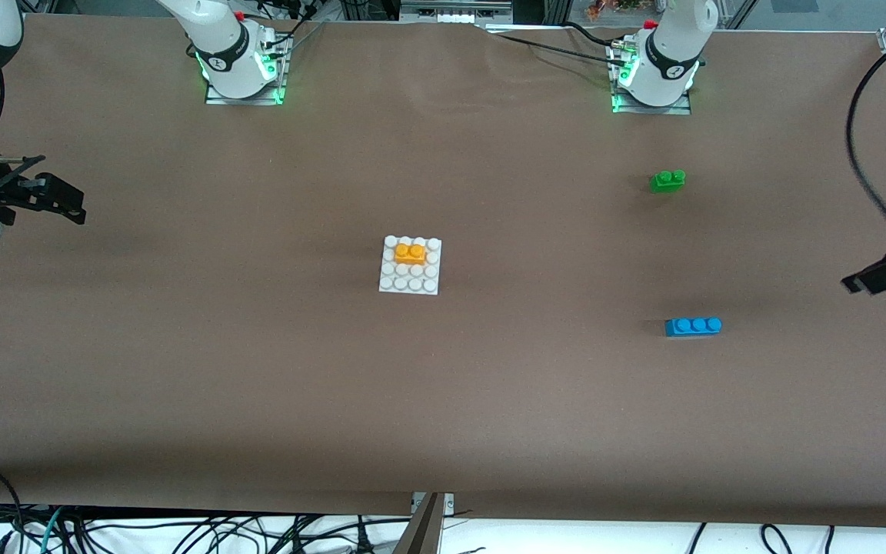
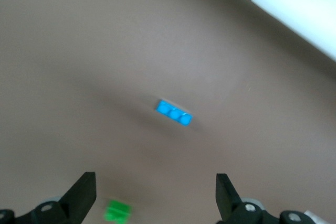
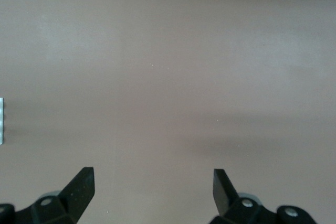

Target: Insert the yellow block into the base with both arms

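Observation:
The yellow block [image 1: 411,253] sits on the white studded base [image 1: 410,283] in the middle of the table, in the base's second stud row from the robots' side. My left gripper [image 1: 883,275] hangs open and empty over the left arm's end of the table. Its wrist view shows the open jaws [image 2: 156,192] above the table with the blue and green bricks. My right gripper [image 1: 57,198] hangs open and empty over the right arm's end. Its wrist view [image 3: 153,190] shows bare table and a sliver of the base [image 3: 1,120] at the picture's edge. Both grippers are well apart from the base.
A green two-stud brick [image 1: 667,181] lies toward the left arm's end, near that arm's base, and shows in the left wrist view [image 2: 117,211]. A blue three-stud brick [image 1: 693,326] lies nearer to the front camera and also shows there [image 2: 174,113]. Cables hang past the table's front edge.

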Robot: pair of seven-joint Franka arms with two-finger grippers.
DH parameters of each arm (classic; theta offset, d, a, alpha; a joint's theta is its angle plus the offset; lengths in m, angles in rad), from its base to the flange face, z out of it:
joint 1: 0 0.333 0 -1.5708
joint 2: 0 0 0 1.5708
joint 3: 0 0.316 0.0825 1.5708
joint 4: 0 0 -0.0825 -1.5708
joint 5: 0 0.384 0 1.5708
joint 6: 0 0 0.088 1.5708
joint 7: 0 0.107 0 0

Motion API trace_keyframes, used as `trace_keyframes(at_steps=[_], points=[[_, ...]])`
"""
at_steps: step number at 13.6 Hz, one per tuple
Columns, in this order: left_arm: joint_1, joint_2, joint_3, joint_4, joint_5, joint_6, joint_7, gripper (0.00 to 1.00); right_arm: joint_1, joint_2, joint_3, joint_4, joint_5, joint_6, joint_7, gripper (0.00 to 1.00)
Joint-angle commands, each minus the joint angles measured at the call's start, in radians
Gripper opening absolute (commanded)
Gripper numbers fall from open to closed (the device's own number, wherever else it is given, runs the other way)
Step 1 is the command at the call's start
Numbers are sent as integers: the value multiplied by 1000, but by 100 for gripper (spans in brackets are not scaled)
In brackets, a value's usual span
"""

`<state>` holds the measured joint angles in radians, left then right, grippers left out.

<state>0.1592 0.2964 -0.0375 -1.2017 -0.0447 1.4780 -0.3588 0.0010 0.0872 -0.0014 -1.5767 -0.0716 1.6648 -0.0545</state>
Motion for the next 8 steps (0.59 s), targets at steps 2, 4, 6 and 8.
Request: trace_keyframes(at_steps=[2, 4, 6, 8], points=[[31, -195, -7, -234, -9, 31, 231, 100, -10, 11, 3, 29, 15, -19, -22, 100], [31, -290, -7, -356, 3, 80, 291, 100, -10, 11, 3, 29, 15, -19, -22, 100], [31, -322, -5, -383, 5, 64, 320, 100, -10, 11, 3, 29, 15, -19, -22, 100], [31, -313, -5, -366, 3, 53, 320, 100, -10, 11, 3, 29, 15, -19, -22, 100]])
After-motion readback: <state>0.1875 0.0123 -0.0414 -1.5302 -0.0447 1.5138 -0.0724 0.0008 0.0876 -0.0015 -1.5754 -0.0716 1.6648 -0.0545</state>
